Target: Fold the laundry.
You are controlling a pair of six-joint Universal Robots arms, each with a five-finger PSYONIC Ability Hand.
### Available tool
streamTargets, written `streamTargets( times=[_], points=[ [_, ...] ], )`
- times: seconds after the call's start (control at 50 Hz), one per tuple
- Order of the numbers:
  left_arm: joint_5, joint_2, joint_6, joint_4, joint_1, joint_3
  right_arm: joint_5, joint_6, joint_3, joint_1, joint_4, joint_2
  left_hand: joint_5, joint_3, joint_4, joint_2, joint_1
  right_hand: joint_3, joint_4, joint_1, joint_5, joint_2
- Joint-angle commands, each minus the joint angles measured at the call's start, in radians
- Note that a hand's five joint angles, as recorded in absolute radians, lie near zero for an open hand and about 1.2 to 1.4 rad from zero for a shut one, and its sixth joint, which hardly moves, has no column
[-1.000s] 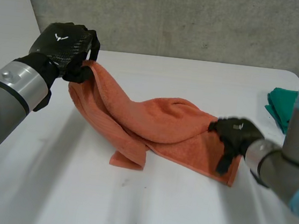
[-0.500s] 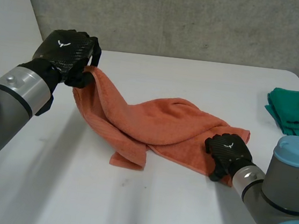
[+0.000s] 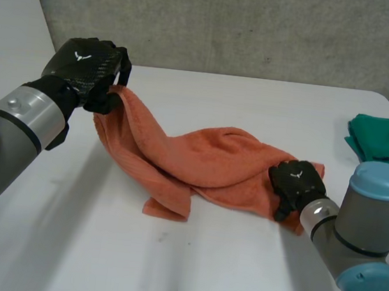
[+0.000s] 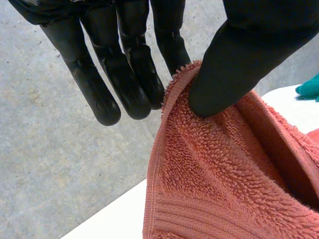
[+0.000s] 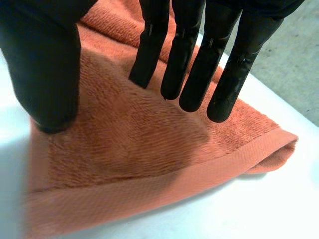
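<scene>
An orange towel lies bunched across the middle of the white table. Its left corner is lifted off the table. My left hand holds that corner up and is shut on it; in the left wrist view the thumb pinches the towel's hem against the fingers. My right hand rests on the towel's near right corner. In the right wrist view its thumb presses on the towel, and the straight fingers stand just over the cloth beside the hemmed edge.
A folded green cloth lies at the table's far right edge, behind my right arm; a bit of this green cloth shows past the left thumb. A grey concrete wall stands behind the table.
My right arm has swung round and its hand has shifted a little along the towel's right corner, fingers drawing in toward the cloth. The left hand has stayed still with its corner.
</scene>
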Motion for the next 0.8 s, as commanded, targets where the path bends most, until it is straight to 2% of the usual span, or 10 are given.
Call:
streamTargets(
  times=[0.02, 0.18, 0.28, 0.34, 0.48, 0.64, 0.72, 0.74, 0.76, 0.8],
  points=[
    [0.000, 0.004, 0.000, 0.000, 0.000, 0.000, 0.000, 0.001, -0.041, 0.001, 0.009, 0.005, 0.249, 0.203, 0.194, 0.198, 0.241, 0.110, 0.107, 0.277, 0.469, 0.117],
    [0.000, 0.001, 0.000, 0.001, 0.000, -0.005, 0.000, 0.003, -0.054, 0.001, 0.010, 0.021, 0.249, 0.203, 0.194, 0.198, 0.241, 0.008, 0.004, 0.174, 0.366, 0.015],
    [0.000, -0.004, 0.000, 0.003, 0.000, -0.006, -0.002, 0.007, -0.052, 0.001, 0.041, 0.018, 0.249, 0.203, 0.194, 0.198, 0.241, -0.347, -0.350, -0.181, 0.011, -0.340],
    [0.000, -0.004, 0.000, 0.003, 0.000, -0.006, -0.005, 0.011, -0.054, 0.001, 0.074, 0.011, 0.249, 0.203, 0.194, 0.198, 0.241, -0.430, -0.433, -0.263, -0.071, -0.423],
    [0.000, -0.004, 0.000, 0.003, 0.000, -0.006, -0.013, 0.018, -0.054, 0.003, 0.107, 0.009, 0.249, 0.203, 0.194, 0.198, 0.241, -0.439, -0.442, -0.273, -0.081, -0.432],
    [0.000, -0.004, 0.000, 0.003, 0.000, -0.006, -0.017, 0.018, -0.054, 0.003, 0.098, 0.032, 0.249, 0.203, 0.194, 0.198, 0.241, -0.301, -0.304, -0.135, 0.057, -0.294],
    [0.000, -0.004, 0.000, 0.003, -0.002, -0.006, -0.017, 0.018, -0.064, 0.003, 0.096, 0.050, 0.249, 0.203, 0.194, 0.198, 0.241, 0.000, -0.003, 0.167, 0.359, 0.007],
    [0.000, -0.004, 0.000, 0.003, 0.000, -0.006, -0.014, 0.018, -0.071, 0.003, 0.096, 0.054, 0.249, 0.203, 0.194, 0.198, 0.241, 0.263, 0.260, 0.429, 0.621, 0.270],
    [0.000, -0.004, 0.000, 0.003, 0.000, -0.006, -0.013, 0.020, -0.074, 0.003, 0.095, 0.055, 0.249, 0.203, 0.194, 0.198, 0.241, 0.375, 0.372, 0.541, 0.733, 0.382],
    [0.000, -0.004, 0.000, 0.003, -0.002, -0.006, -0.010, 0.018, -0.077, -0.002, 0.093, 0.047, 0.249, 0.203, 0.194, 0.198, 0.241, 0.376, 0.373, 0.543, 0.735, 0.383]
  ],
)
